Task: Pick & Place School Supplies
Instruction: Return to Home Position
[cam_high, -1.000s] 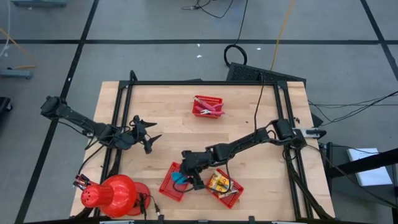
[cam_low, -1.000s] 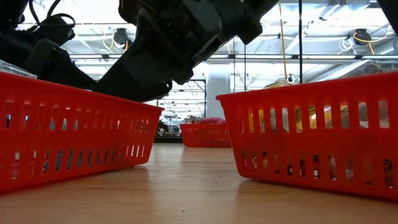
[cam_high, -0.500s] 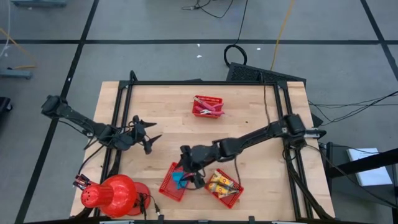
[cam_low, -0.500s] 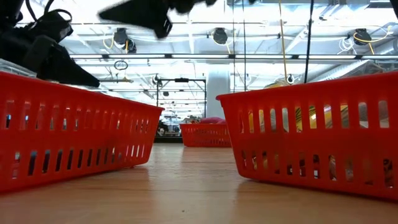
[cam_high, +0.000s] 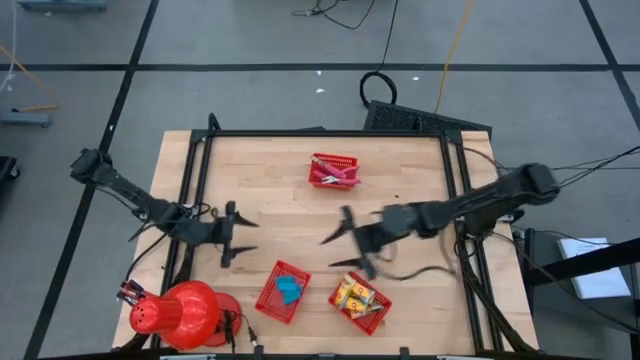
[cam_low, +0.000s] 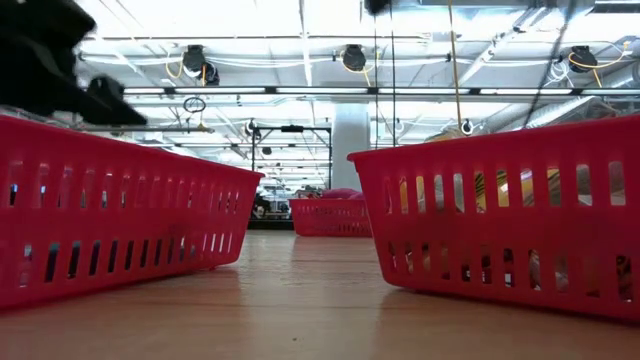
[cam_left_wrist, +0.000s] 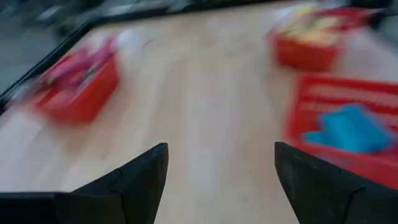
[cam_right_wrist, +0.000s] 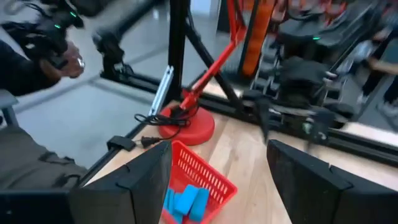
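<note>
The right gripper hangs above the middle of the worktop. Its fingers are spread wide with nothing between them, and the right wrist view shows the same empty gap. The left gripper hovers over the worktop's left side, near its left edge, also released and empty, with bare wood between its fingers.

The blue erasers lie in the front-left basket, just inside the front edge. Beside it, the front-right basket holds the yellow pieces. The scissors sit in the back basket, near the middle of the back edge. No supplies show loose on the wood, so the sorting looks finished and what is left is for the arms to get clear.

The risk now is disturbing what is already sorted. A cable loops under the right arm close to the front-right basket. If the arm swings or drops as it folds away, that loop or a spread finger could catch the mesh rim and drag or tip the light basket, spilling the pieces. The left arm faces a similar hazard from the red dome at the front-left corner, which stands near its trailing wires. A low sweep there could snag it.
</note>
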